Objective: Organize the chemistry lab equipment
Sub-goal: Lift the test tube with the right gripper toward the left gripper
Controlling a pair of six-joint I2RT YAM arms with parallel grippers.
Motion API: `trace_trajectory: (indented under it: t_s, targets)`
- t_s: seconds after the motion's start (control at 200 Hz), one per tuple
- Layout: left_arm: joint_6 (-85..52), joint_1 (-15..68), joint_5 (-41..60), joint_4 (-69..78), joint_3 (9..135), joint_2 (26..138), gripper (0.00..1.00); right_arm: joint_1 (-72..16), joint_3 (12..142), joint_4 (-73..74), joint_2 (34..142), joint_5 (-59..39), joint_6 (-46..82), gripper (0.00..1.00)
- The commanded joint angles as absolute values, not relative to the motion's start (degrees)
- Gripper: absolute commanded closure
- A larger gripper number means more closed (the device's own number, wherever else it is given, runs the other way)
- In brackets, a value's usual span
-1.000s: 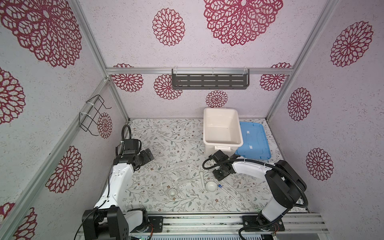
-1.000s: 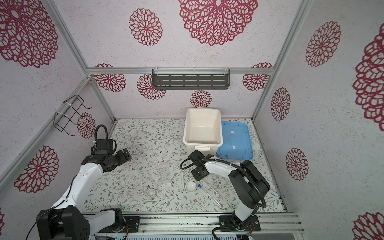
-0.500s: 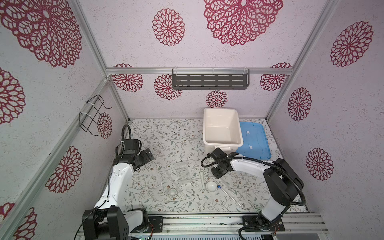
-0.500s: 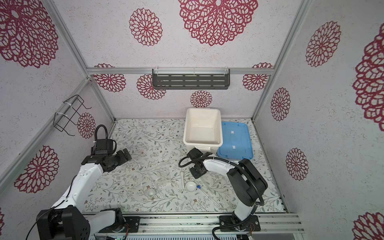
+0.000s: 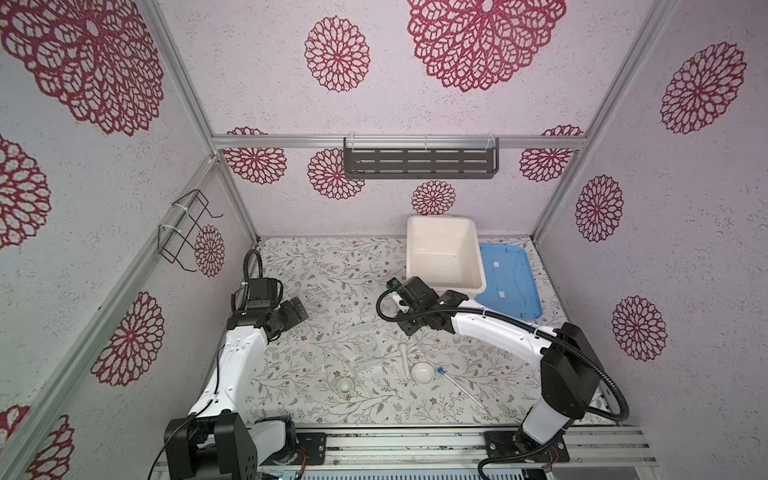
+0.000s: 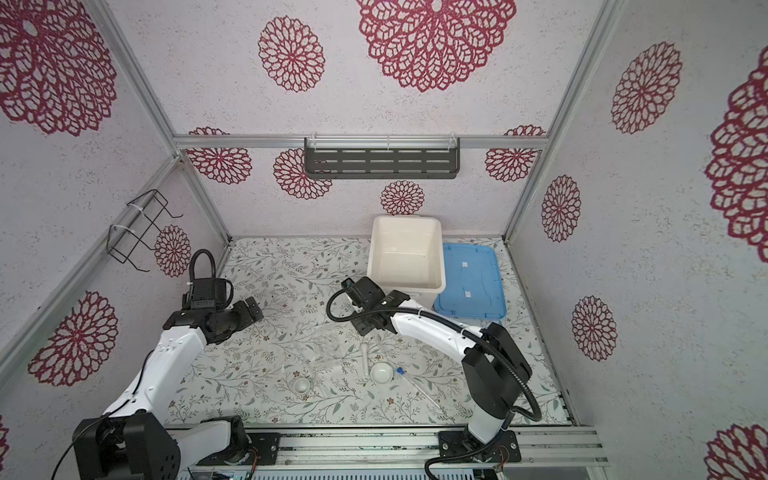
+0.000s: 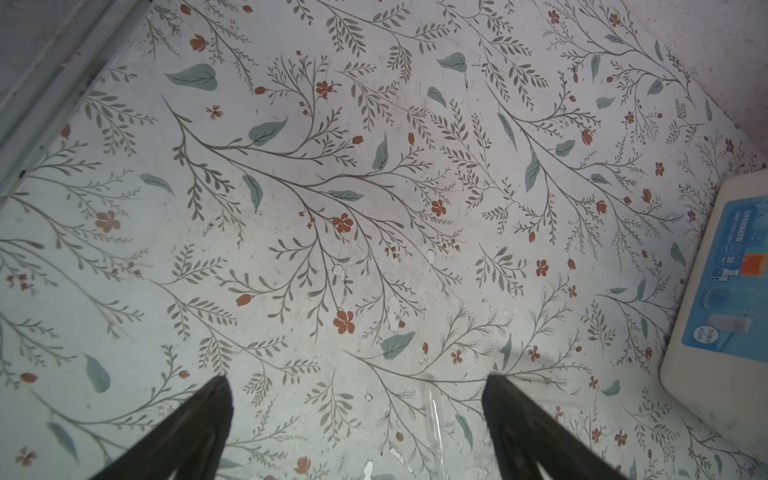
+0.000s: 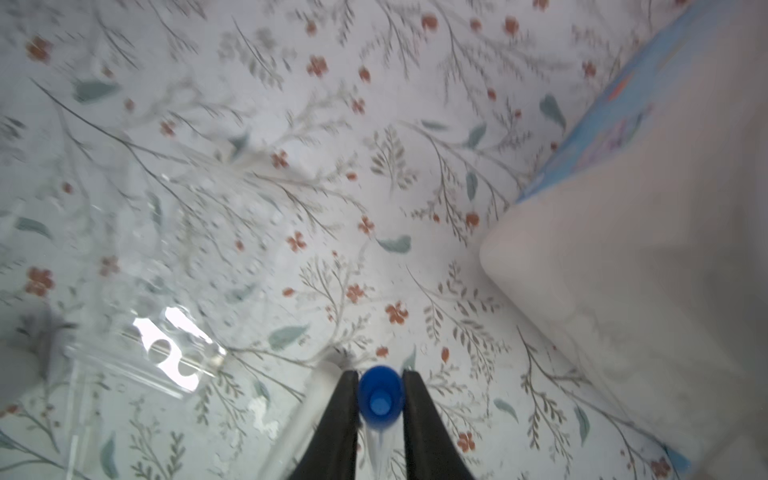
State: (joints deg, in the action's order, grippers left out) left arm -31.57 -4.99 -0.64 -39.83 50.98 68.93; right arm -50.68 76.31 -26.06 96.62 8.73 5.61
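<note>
We are clenching a blue-capped tube [image 8: 380, 401] in the right tool [image 8: 380, 374], left tool [image 7: 358, 379] gaping empty, and are probably needing to steer it upright over the clear stand [image 8: 162, 355] beside that tool.

Blue-capped clear tube [image 8: 380, 401], floral-patterned table [image 7: 374, 166]

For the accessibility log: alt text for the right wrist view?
The right hand grips a blue-capped clear tube, seen end-on between its black fingers, above the floral table. The clear tube stand shows blurred on one side, the white tub's corner on the other.
</note>
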Motion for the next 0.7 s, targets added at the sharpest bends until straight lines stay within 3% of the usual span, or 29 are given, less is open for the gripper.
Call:
trace_trajectory:
  t_s: [0.0, 0.36, 0.696]
  targets:
    - [-32.2, -4.7, -1.2, -39.6, 51.3, 69.8, 0.03, -51.8, 79.1, -17.6, 95.8, 10.0, 8.6, 0.78]
    - [-32.0, -4.7, -1.5, -39.5, 51.4, 70.1, 0.03, -55.7, 82.5, -6.7, 97.9, 11.8, 8.2, 0.81]
    - [-32.0, -4.7, -1.3, -39.4, 51.6, 70.6, 0.03, -58.6, 75.0, 10.5, 96.9, 14.0, 10.6, 0.83]
